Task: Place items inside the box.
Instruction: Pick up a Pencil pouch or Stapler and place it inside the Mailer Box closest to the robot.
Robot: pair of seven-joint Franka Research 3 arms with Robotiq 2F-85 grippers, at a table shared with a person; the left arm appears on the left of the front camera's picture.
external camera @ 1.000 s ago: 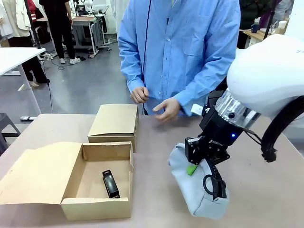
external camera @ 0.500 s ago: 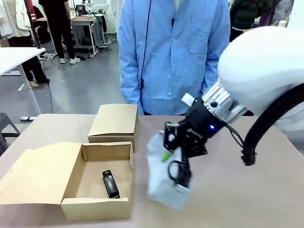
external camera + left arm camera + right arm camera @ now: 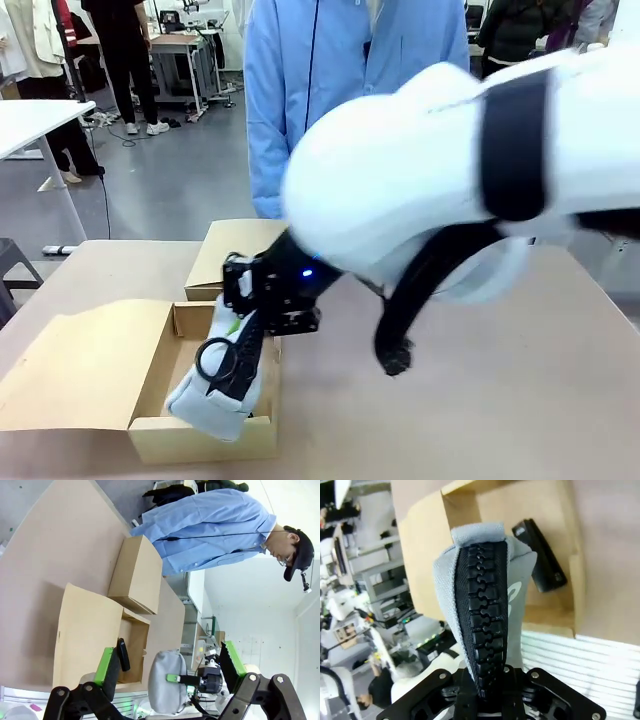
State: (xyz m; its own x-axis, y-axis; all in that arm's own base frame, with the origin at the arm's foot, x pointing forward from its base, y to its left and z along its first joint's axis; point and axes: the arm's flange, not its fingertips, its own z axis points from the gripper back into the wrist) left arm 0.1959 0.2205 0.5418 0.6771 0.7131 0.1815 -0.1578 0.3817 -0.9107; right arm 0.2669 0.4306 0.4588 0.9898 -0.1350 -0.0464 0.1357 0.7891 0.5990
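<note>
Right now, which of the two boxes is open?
The nearer box: flaps folded back, a stapler inside, the right hand holding the pouch over it. The box behind it is closed.

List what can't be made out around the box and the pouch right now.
- Front view: the grey pouch and right hand hide the stapler and much of the open box's floor.
- Front view: the blurred right arm hides the person's hands.
- All views: whether the pouch touches the box floor can't be told.
</note>
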